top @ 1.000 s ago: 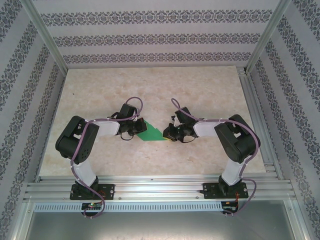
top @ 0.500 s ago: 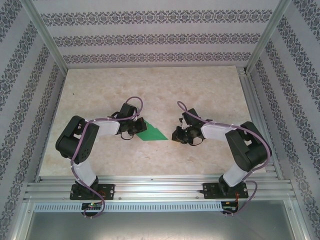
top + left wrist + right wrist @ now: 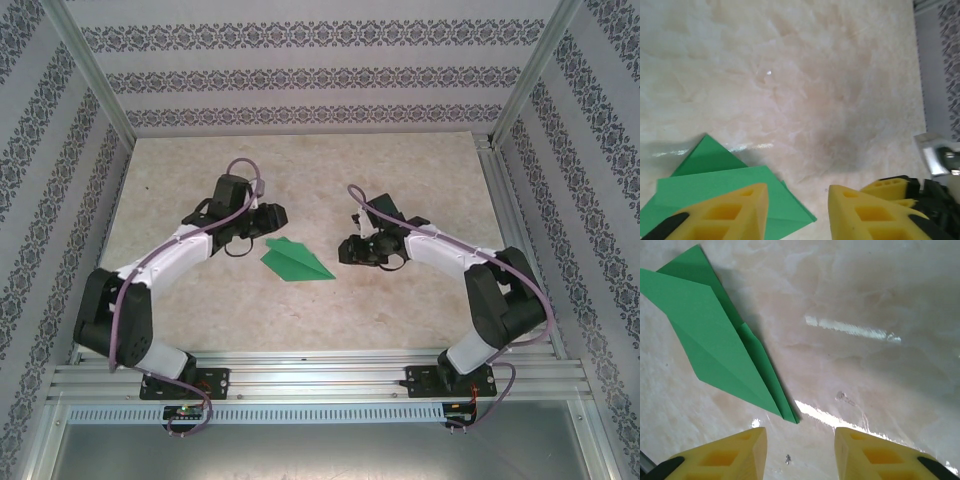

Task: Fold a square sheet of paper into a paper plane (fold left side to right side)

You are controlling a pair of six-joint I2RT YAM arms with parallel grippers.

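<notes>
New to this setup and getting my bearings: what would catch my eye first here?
The bright green paper plane lies flat on the pale marbled table, not gripped. The left gripper and right gripper flank it, jaws open. Patterned walls enclose the scene.

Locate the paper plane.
From above, the bright green folded paper plane lies flat on the beige table, between the left gripper and right gripper, held by neither.

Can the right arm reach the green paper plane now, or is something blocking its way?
Probably yes. The paper plane lies on the table just ahead of the right gripper, whose jaws stand apart; only bare table lies between them.
</notes>
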